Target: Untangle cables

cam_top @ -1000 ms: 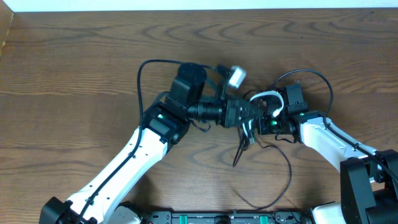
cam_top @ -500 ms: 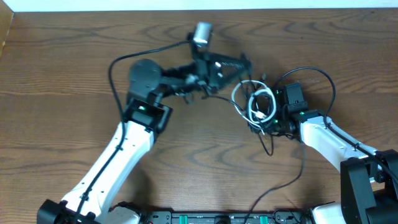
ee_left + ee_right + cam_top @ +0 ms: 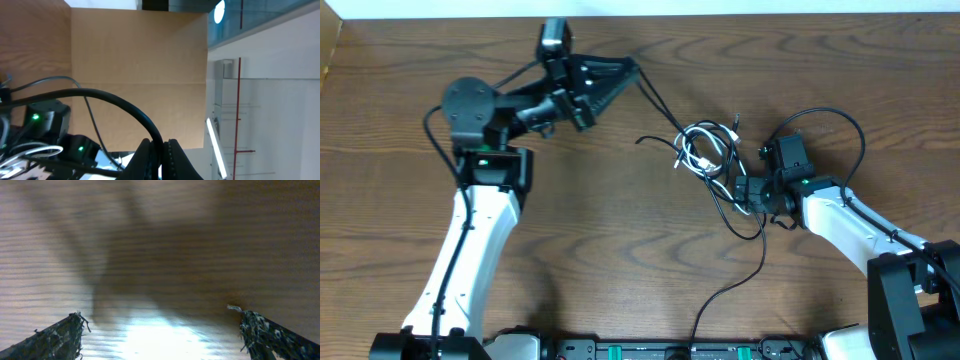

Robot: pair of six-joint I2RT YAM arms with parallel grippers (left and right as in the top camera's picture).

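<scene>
Left gripper point(image 3: 626, 68): clamped tight on a black cable point(image 3: 660, 103). In the wrist view the strand arches straight into the closed fingertips.
Why held so: the arm is raised and swung far from the knot, so the strand runs taut. It looks like a pull meant to draw this one cable free.
Tangle point(image 3: 707, 152): hangs above the table point(image 3: 620, 250), well away from the left gripper at the far end of the stretched strand, and just ahead of the right gripper point(image 3: 745, 190).
White cable point(image 3: 692, 150): looped inside the tangle, wound among black loops; not yet free.
Right gripper: released, jaws spread wide with nothing between them. Its wrist view shows only blurred bare wood.
Why placed there: low beside the knot, probably ready to pin or catch the bundle. Whether it touches any strand cannot be told.
Trailing black strand point(image 3: 760, 275): runs from the tangle past the right gripper's side towards the near table edge, slack.
</scene>
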